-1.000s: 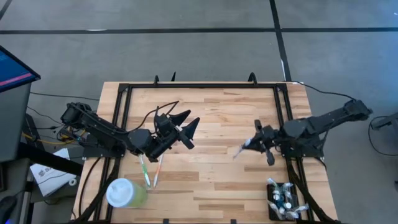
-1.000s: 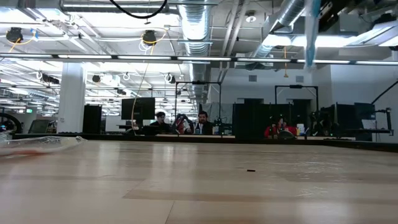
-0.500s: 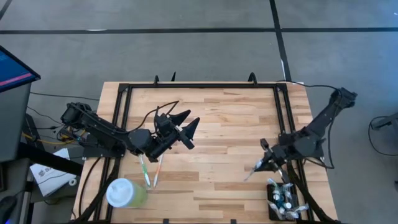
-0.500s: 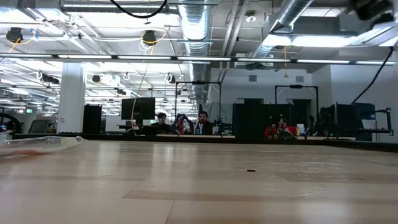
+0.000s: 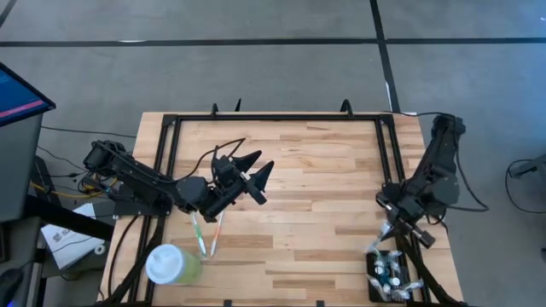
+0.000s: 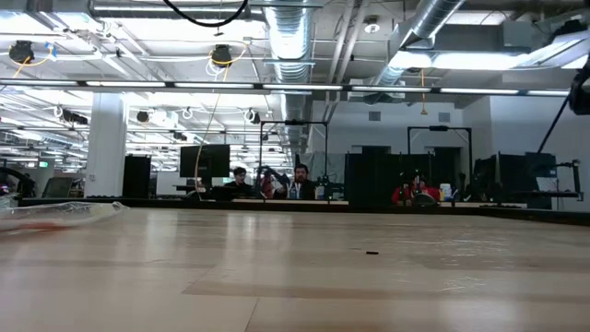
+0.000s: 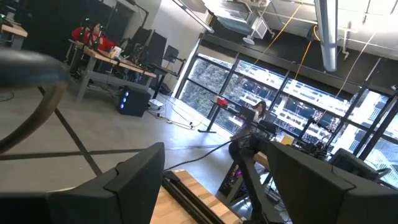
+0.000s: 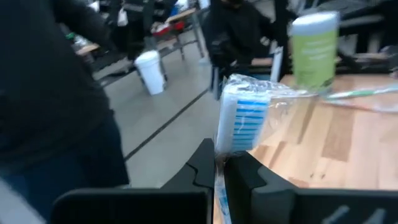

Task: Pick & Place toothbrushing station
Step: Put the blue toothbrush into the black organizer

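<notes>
The toothbrushing station (image 5: 388,275), a small black holder with several items standing in it, sits at the table's near right corner. My right gripper (image 5: 390,232) hovers just beyond its far side, shut on a toothbrush in a clear wrapper (image 8: 244,115) with blue and white bristles. My left gripper (image 5: 253,175) stands open above the table's left half with nothing between its fingers (image 7: 134,180). Two more toothbrushes (image 5: 206,234) lie flat on the wood beside a pale green cup (image 5: 171,264). My right gripper pinches the wrapped toothbrush between its two fingers (image 8: 202,163), on the neck just below the bristle head (image 8: 224,150). The head sticks out past the fingertips, and the handle runs back between the fingers. The toothbrush is clear of the table.
A black metal frame (image 5: 281,117) runs round the wooden table top. The middle of the table (image 5: 316,196) is bare wood. People sit at desks in the room beyond the far edge (image 6: 267,183). A dark screen (image 5: 17,94) stands off the table's left.
My right gripper has swung from the table's right middle toward the near right corner, turning as it went, and now hangs just beyond the black holder. It stays shut on the toothbrush, which has travelled with it.
</notes>
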`<state>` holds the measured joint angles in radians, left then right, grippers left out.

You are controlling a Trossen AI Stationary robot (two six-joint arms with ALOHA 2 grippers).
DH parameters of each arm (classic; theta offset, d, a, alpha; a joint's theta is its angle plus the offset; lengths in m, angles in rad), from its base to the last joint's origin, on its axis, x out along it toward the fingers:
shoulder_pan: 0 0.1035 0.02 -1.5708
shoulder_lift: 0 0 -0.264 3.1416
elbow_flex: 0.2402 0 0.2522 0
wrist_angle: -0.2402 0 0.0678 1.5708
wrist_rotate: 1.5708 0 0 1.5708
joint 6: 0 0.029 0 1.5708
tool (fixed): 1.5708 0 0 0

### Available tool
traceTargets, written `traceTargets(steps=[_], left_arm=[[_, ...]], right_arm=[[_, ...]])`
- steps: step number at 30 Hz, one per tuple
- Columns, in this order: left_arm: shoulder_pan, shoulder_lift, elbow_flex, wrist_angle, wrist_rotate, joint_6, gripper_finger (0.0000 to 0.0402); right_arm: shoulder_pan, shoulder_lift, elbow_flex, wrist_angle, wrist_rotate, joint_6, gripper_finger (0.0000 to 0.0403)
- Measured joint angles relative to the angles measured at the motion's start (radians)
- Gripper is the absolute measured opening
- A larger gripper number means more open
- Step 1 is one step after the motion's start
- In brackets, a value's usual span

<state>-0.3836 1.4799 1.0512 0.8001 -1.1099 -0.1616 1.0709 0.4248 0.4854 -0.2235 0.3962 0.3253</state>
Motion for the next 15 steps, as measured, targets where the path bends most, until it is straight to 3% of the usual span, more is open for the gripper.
traceTargets(steps=[10,15], left_arm=[[0.000,0.000,0.000,0.000,0.000,-0.003,0.0278],[0.000,0.000,0.000,0.000,0.000,-0.003,0.0278]], right_arm=[[0.091,-0.105,0.000,-0.050,0.031,-0.014,0.0005],[0.109,-0.135,0.001,-0.011,-0.028,-0.034,0.0005]])
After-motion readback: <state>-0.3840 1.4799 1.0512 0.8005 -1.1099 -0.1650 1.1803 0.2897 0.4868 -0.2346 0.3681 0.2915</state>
